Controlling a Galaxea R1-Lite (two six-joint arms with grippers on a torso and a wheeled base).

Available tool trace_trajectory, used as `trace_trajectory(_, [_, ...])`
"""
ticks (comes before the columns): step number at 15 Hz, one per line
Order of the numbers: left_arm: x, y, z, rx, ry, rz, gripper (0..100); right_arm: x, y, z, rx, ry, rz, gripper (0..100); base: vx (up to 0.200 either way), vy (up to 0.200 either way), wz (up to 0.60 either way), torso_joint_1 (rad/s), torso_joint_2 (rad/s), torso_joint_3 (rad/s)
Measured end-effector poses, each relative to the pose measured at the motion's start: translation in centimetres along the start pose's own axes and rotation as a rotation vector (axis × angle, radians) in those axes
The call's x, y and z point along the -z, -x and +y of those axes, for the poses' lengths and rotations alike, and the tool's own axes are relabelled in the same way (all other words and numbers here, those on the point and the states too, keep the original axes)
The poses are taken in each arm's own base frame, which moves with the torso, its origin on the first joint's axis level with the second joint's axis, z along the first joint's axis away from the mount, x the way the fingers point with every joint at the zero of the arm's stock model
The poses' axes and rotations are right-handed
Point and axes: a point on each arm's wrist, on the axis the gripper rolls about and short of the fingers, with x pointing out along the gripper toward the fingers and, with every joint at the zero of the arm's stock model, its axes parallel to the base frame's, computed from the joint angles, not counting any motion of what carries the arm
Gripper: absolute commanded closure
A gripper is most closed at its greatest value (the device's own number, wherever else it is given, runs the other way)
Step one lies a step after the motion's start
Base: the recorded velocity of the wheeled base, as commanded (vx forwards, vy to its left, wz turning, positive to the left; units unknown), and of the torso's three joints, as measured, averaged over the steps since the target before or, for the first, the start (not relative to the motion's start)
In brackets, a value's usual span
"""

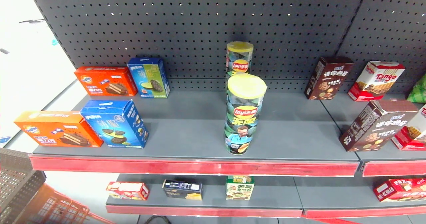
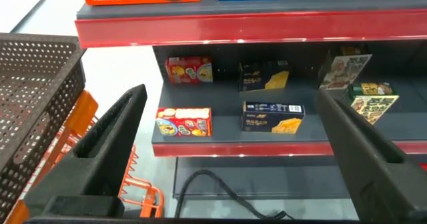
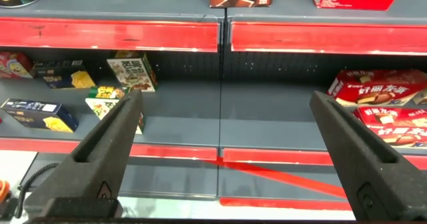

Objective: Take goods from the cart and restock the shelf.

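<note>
Front can (image 1: pixel 244 115) was noted upright on the shelf (image 1: pixel 186 130), close to its front edge. Rear can (image 1: pixel 239 59) was set directly behind it, by the pegboard (image 1: pixel 199 17). Cart (image 1: pixel 20 184) was logged low at the left, its mesh wall just beside the left gripper (image 2: pixel 231 96), whose fingers were spread wide. Right gripper (image 3: pixel 227 99) was likewise held wide. Both were pointed at the lower shelves (image 3: pixel 267 124), well apart from the cans.
</note>
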Motion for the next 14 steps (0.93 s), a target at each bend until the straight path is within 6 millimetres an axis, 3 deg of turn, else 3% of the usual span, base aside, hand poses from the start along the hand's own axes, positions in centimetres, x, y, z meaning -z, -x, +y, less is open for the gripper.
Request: trace_trajectory(14, [0.00, 0.00, 0.03, -0.014, 0.000, 0.000, 0, 0.01, 0.00, 0.00, -0.002, 0.000, 0.000, 0, 0.000, 0.000, 0.00, 0.000, 0.00, 0.000])
